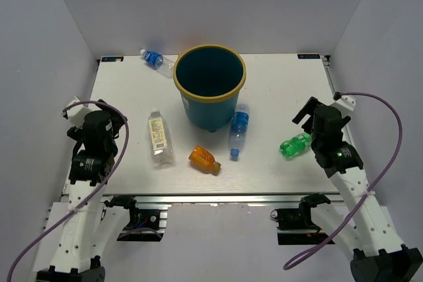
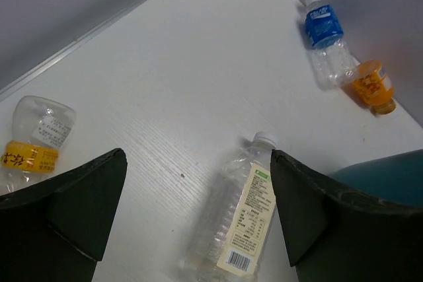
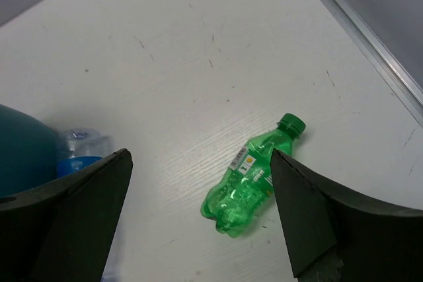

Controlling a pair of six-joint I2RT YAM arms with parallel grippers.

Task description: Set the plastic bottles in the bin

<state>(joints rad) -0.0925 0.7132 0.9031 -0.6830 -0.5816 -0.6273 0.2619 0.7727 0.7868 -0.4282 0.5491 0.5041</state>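
1. Nearest the lens, the left fingers [image 2: 73, 209] are spread wide and hold nothing. They hover high near the desk's left edge, well to the left of the pale-label bottle [image 2: 231, 229], which lies on its side on the desk [image 1: 284, 90], left of the bin [image 1: 201, 110].
2. The right fingers [image 3: 73, 209] are equally wide and empty. They hang over the green bottle [image 3: 251, 176], which lies on its side to the right of the bin, well apart from it.
3. Risk: every bottle lies flat and is round, so a closing finger that meets it off-centre could roll it away across the desk.
4. Risk: the thin clear bottles look easy to crush or squeeze out of a grip.
5. Risk: one blue-label bottle [image 1: 238, 130] lies just beside the bin's right wall, so fingers reaching for it could knock the bin.
6. Risk: the other blue-label bottle [image 1: 156, 60] lies behind the bin to its left, near the desk's far edge, which is probably a long reach.
7. The stubby orange bottle [image 1: 204, 159] lies in front of the bin.
8. The left wrist view also shows a crumpled clear bottle with a yellow band [image 2: 30, 140], farther from the bin than the pale-label one. It could be overlooked.
9. The bin is a round, dark teal bucket with a yellow-tan rim. It stands upright, and no bottle is visible inside it.
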